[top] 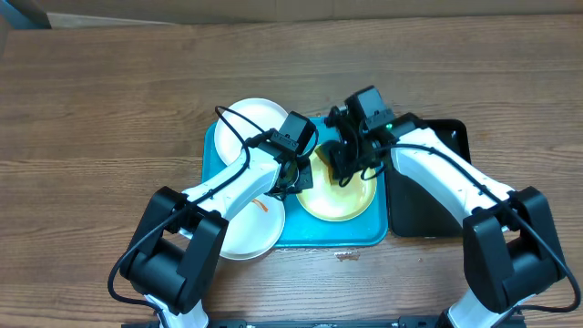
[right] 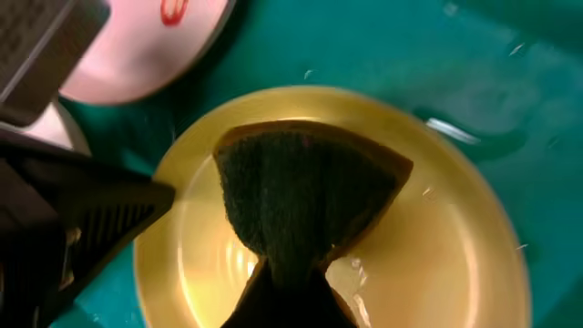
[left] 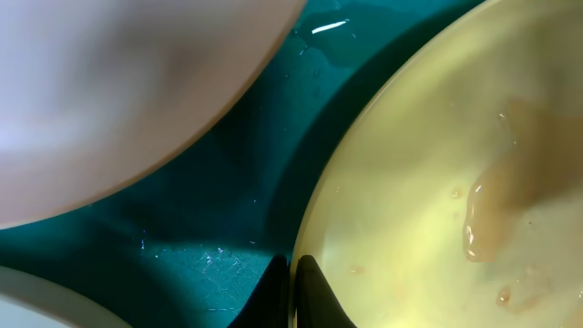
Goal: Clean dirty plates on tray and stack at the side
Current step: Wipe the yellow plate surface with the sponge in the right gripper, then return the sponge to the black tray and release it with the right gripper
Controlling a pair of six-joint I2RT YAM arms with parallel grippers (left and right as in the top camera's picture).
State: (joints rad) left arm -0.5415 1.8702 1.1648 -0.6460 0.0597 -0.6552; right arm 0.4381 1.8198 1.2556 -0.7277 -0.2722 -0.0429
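Near the surface's [top: 91,273] middle, left fingers [left: 321,301] pin the yellow plate [left: 410,182]; right fingers [right: 262,308], gripping the sponge [right: 305,196], should scrub flat.

Robot lab setup — two arms [top: 228,187] mounted at a wood-grain table [top: 91,109].

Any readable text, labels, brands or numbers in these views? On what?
None: no legible text in any view.
Yellow plate, white plates, turquoise tray, black tray, sponge: no print visible.
Red mark on a white plate in the right wrist view: a sauce smear, not lettering.
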